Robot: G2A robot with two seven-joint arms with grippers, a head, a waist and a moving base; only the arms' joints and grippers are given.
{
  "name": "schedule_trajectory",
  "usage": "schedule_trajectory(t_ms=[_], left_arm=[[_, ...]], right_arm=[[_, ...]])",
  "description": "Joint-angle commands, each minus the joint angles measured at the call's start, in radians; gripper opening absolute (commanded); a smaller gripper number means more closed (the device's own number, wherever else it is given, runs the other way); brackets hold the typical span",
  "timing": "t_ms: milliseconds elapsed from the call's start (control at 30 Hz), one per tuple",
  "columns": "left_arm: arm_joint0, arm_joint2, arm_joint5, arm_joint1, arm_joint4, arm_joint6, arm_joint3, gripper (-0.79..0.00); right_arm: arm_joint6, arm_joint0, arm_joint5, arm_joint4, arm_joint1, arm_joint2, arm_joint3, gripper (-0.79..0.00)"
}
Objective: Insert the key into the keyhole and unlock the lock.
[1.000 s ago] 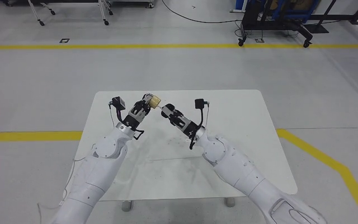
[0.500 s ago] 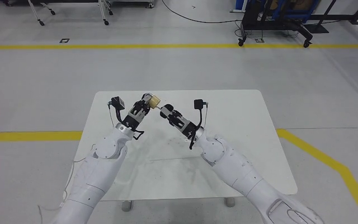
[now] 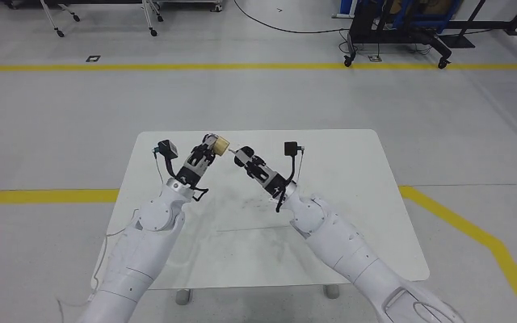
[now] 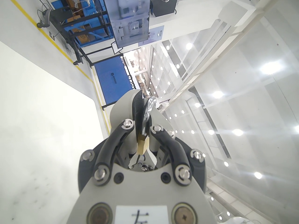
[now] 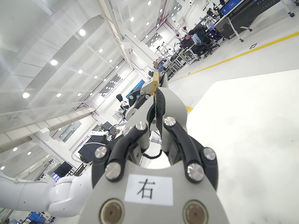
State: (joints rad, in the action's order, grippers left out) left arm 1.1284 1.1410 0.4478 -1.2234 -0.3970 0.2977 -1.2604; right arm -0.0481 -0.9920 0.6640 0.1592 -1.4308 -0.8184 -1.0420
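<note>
Between the left fingers (image 4: 121, 110) sits the brass lock (image 4: 143, 144), clamped from both sides and held up off the desk (image 3: 339, 210). The right fingers (image 5: 175, 108) are pressed together on the key (image 5: 154, 100), whose thin blade points out past their tips toward the lock.

Compared with half a second ago, the top view shows the right fingers (image 3: 245, 157) a little farther out from the robot. The lock (image 3: 216, 144) has shifted slightly toward the left arm's side. The two sets of fingertips remain close, facing each other above the far middle of the desk.

From above, the lock is a squarish brass block at the left fingertips, with the key a fine line just beside it. The key's blade cannot be made out clearly there.

The right wrist view shows the blade edge-on, running straight from the right fingertips up to the brass lock (image 5: 155, 81) beyond them. The left arm's dark finger links grip the lock from the other side. Whether the tip has entered the keyhole cannot be told.

The left wrist view gives the lock's near end deep between the fingers. A shiny metal part lies farther along toward their tips, and what it is cannot be told.
</note>
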Motion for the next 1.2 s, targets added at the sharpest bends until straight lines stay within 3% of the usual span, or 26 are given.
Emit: schedule_trajectory(t_ms=[0, 1167], left_arm=[[0.001, 0.003, 0.0, -0.002, 0.002, -0.001, -0.002, -0.785], [0.018, 0.019, 0.005, -0.028, 0.05, 0.019, -0.012, -0.785]], right_arm=[[0.0, -0.004, -0.001, 0.002, -0.001, -0.006, -0.003, -0.785], [0.057, -0.018, 0.002, 0.034, -0.036, -0.044, 0.007, -0.785]])
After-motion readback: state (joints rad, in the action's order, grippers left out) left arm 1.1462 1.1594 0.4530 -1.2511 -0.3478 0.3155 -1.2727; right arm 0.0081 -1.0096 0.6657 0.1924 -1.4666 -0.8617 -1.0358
